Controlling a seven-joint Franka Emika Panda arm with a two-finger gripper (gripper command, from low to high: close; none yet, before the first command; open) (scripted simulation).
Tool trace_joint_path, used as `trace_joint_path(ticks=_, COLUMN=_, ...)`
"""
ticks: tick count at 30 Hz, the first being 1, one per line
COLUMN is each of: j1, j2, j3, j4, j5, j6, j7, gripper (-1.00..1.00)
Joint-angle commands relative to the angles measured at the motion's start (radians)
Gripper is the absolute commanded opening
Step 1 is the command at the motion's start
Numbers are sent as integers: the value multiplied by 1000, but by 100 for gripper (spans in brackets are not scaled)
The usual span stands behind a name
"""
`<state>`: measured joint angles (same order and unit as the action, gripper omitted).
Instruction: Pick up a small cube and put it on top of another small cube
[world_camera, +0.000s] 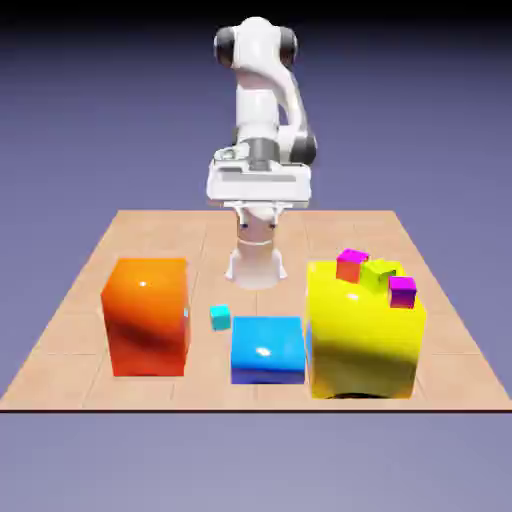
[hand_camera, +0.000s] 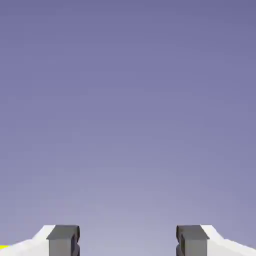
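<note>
From outside, the small cyan cube (world_camera: 220, 318) sits on the table (world_camera: 70, 330) between the orange block (world_camera: 147, 315) and blue block (world_camera: 267, 350), well below the raised arm. The hand view shows only backdrop, with the gripper (hand_camera: 128, 240) fingers spread and empty. Descending into that narrow gap could knock a finger against either block.

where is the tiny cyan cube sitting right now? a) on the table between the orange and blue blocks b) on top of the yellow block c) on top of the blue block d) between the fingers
a: the cyan cube rests on the table, between the orange block and the blue block, while the fingers are apart with only backdrop between them.
</note>
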<state>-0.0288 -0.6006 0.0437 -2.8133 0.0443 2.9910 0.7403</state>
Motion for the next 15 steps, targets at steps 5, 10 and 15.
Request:
trace_joint_path(ticks=5, j1=-169, j2=-127, j3=181, j4=-14, j5=184, j6=-191, j7=-3, gripper=0)
trace_joint_path(ticks=10, j1=-338, j2=-253, j3=362, j4=-27, j5=368, j6=-382, j7=-6, gripper=0)
trace_joint_path(ticks=15, j1=-507, j2=-380, j3=544, j4=-41, j5=551, j6=-573, j7=-9, gripper=0)
